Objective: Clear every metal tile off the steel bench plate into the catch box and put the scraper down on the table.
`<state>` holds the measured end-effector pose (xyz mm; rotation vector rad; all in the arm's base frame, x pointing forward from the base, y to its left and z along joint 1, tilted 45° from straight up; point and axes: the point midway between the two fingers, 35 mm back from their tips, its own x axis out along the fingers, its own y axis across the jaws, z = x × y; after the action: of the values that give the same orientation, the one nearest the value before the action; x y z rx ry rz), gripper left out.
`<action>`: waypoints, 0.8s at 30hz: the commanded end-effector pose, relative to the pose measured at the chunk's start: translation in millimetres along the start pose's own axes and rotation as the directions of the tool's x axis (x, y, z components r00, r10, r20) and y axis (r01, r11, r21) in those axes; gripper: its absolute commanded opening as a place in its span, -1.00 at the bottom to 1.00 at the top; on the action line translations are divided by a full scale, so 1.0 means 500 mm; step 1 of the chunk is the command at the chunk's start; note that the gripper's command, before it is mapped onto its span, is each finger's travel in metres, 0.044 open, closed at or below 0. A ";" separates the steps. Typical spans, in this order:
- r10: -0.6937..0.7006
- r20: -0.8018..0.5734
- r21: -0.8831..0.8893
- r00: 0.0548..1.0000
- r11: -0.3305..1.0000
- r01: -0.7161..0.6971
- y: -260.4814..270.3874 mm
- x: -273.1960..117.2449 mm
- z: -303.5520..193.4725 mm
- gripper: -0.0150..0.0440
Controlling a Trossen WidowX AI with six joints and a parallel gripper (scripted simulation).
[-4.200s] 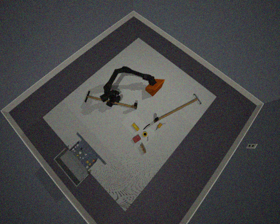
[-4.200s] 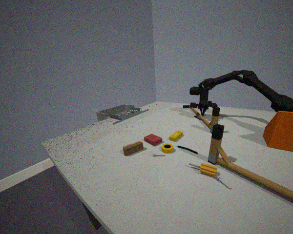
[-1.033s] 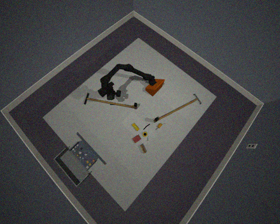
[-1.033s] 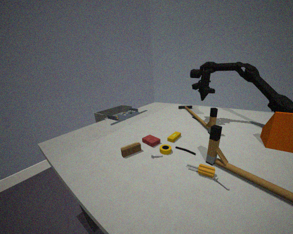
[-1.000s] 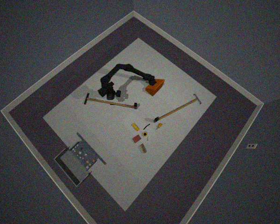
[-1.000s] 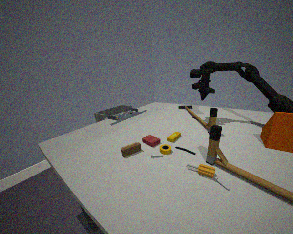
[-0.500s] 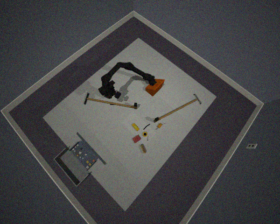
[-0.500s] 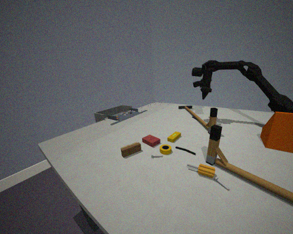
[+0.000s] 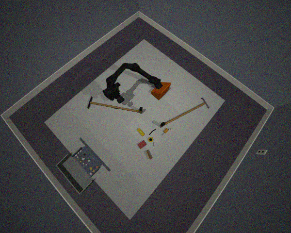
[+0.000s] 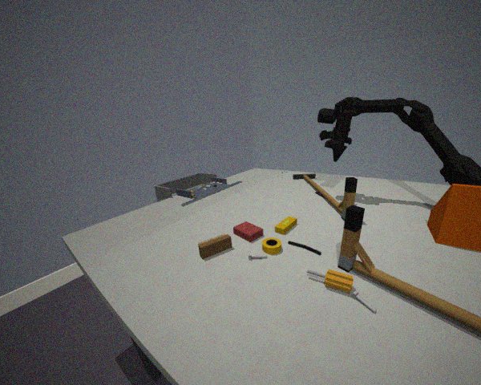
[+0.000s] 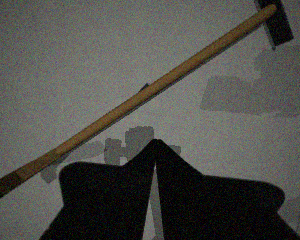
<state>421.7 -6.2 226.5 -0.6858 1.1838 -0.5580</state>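
My gripper is shut and empty, fingers pointing down, above the table near the left scraper. That wooden-handled scraper lies on the table, with a wide dark head and an upright black-topped grip at its other end. A second, similar scraper lies to the right, its head greyish. Several small white, yellow and orange tiles lie on the blue-grey bench plate. The catch box adjoins the plate's far side.
An orange block stands by the arm's base. Mid-table lie a yellow box, red block, tape roll, brown block, black strip, bolt and orange-handled tool.
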 end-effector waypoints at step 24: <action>-0.012 0.035 0.340 0.999 0.940 -0.001 -0.004 0.009 -0.007 -0.49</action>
<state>417.8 -6.9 228.4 -0.3984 1.0156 -0.7316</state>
